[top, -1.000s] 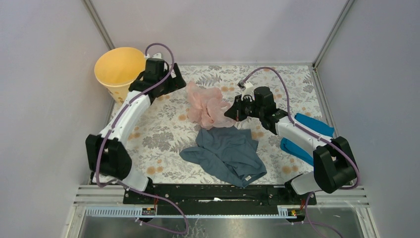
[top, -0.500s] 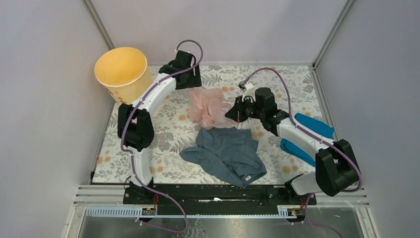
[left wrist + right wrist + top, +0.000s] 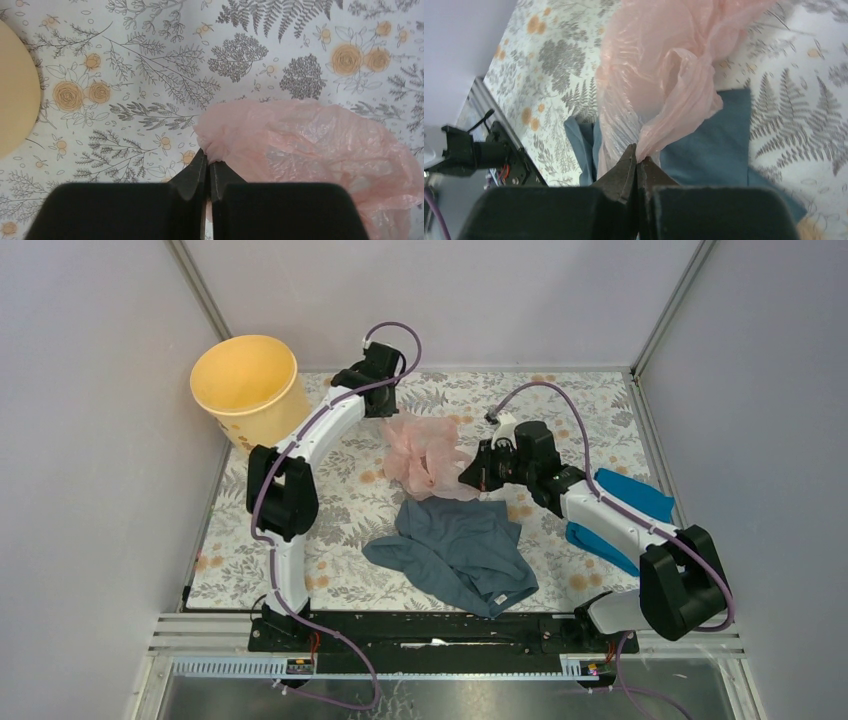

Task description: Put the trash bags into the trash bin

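Left wrist | left claw (image 3: 208,163) pinching trash bag (image 3: 310,145) edge | right claw (image 3: 637,159) pinching same bag

Rising from the black base rail (image 3: 430,632), we are wearing white shells (image 3: 325,422), black joints (image 3: 288,502) and looping purple cables (image 3: 392,330), ending in a matte-black left gripper (image 3: 207,167) and right gripper (image 3: 637,162).

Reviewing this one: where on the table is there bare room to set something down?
Bare floral table cover lies near-left, between the left arm and the grey-blue fabric garment, and far-right, behind the right arm. Crowded: the centre, where the thin pale-pink plastic film bag meets the garment, and the right edge with the bright blue folded cloth.
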